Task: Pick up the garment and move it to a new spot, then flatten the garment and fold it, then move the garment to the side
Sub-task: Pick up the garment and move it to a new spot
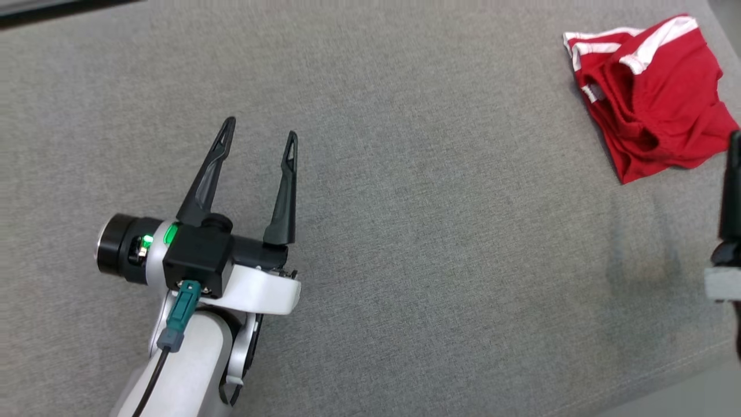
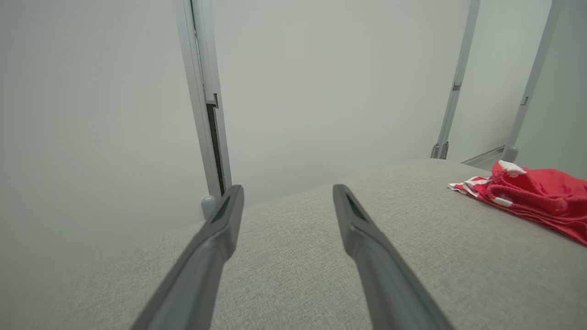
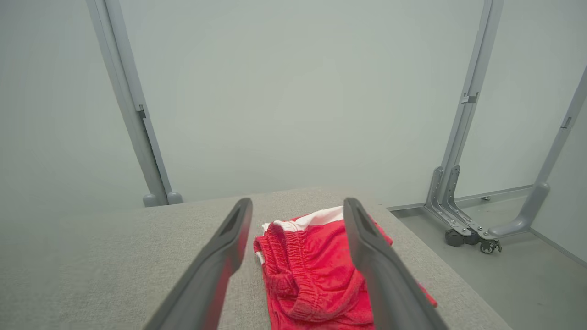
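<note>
The garment (image 1: 651,92) is a pair of red shorts with white stripes, folded into a bundle at the far right corner of the grey padded table (image 1: 405,202). It also shows at the right edge in the left wrist view (image 2: 536,195). My right gripper (image 3: 298,206) is open just above and short of the garment (image 3: 312,270), with nothing between its fingers. One dark finger (image 1: 732,185) of it shows at the right edge of the head view. My left gripper (image 1: 260,130) hovers open and empty over the table's left half, far from the garment.
Grey metal frame legs (image 3: 454,192) on casters stand on the floor beyond the table's far right edge. A grey upright post (image 2: 206,101) rises behind the table. The table's right edge (image 3: 435,261) runs close beside the garment.
</note>
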Motion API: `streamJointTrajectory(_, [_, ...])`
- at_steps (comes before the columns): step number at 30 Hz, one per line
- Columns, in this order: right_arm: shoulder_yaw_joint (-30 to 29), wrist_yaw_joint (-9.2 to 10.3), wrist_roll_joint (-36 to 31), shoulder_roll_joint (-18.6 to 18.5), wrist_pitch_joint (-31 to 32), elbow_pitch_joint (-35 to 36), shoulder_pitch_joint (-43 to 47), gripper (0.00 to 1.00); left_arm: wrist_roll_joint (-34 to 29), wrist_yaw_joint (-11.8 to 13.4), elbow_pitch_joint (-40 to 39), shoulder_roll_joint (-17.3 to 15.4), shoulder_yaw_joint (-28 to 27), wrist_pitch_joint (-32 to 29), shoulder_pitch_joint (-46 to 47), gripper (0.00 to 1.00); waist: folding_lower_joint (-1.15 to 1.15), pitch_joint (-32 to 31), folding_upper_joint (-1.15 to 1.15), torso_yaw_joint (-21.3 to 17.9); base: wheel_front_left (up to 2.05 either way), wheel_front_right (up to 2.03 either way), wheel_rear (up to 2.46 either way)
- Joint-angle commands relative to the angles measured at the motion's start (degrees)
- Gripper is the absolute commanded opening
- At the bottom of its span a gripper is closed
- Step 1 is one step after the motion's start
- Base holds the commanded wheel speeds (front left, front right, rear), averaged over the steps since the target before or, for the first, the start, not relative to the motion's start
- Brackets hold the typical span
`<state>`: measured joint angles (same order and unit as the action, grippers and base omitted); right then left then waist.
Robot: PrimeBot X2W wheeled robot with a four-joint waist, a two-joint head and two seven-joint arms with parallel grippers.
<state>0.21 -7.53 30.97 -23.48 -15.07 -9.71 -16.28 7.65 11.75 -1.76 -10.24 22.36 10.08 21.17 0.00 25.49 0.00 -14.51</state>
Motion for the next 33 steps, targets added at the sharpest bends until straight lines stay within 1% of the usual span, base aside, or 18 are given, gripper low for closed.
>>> streamJointTrajectory(1, [0.2, 0.08, -1.3, 0.7, -0.1, 1.7, 1.4, 1.0, 0.6, 0.4, -0.1, -0.3, -0.4, 0.3, -1.1, 1.0, 0.0, -2.3, 0.0, 1.0, 0.0, 0.0, 0.0])
streamJointTrajectory(6, [1.5, 0.09, -4.9, 3.0, -0.1, 7.0, 5.7, 1.0, 2.3, 1.5, 0.6, 0.1, -1.3, 1.3, -4.2, 1.0, 0.0, -5.7, 0.0, 4.1, 0.0, 0.0, 0.0])
streamJointTrajectory(11, [1.8, 0.05, -6.7, 3.2, 0.0, 9.0, 9.5, 1.0, 4.2, 2.7, 1.9, 0.9, -2.6, 2.7, -7.7, 1.0, 0.0, -9.5, 0.0, 9.3, 0.0, 0.0, 0.0])
streamJointTrajectory(16, [1.0, 0.04, -7.9, 3.9, 2.4, 10.9, 13.2, 1.0, 5.7, 4.5, 2.2, -0.2, -5.1, 3.6, -13.2, 1.0, 0.0, -13.2, 0.0, 14.4, 0.0, 0.0, 0.0])
streamJointTrajectory(17, [0.9, 0.04, -8.1, 4.1, 2.9, 11.2, 13.7, 1.0, 6.1, 4.5, 2.2, -0.4, -5.4, 3.7, -14.1, 1.0, 0.0, -13.8, 0.0, 15.0, 0.0, 0.0, 0.0])
streamJointTrajectory(19, [0.3, 0.05, -8.5, 4.6, 3.9, 11.5, 14.7, 1.0, 6.4, 4.6, 2.3, -0.9, -5.6, 3.5, -15.6, 1.0, 0.0, -14.9, 0.0, 15.8, 0.0, 0.0, 0.0])
streamJointTrajectory(23, [-0.7, 0.04, -9.1, 5.7, 5.5, 12.4, 17.1, 1.0, 7.1, 4.2, 2.4, -1.3, -5.2, 2.9, -17.9, 1.0, 0.0, -17.0, 0.0, 16.9, 0.0, 0.0, 0.0])
streamJointTrajectory(33, [-1.9, 0.04, -11.2, 8.2, 9.6, 14.5, 23.2, 1.0, 8.2, 3.7, 2.7, -2.6, -4.1, 0.5, -22.3, 1.0, 0.0, -22.2, 0.0, 17.4, 0.0, 0.0, 0.0])
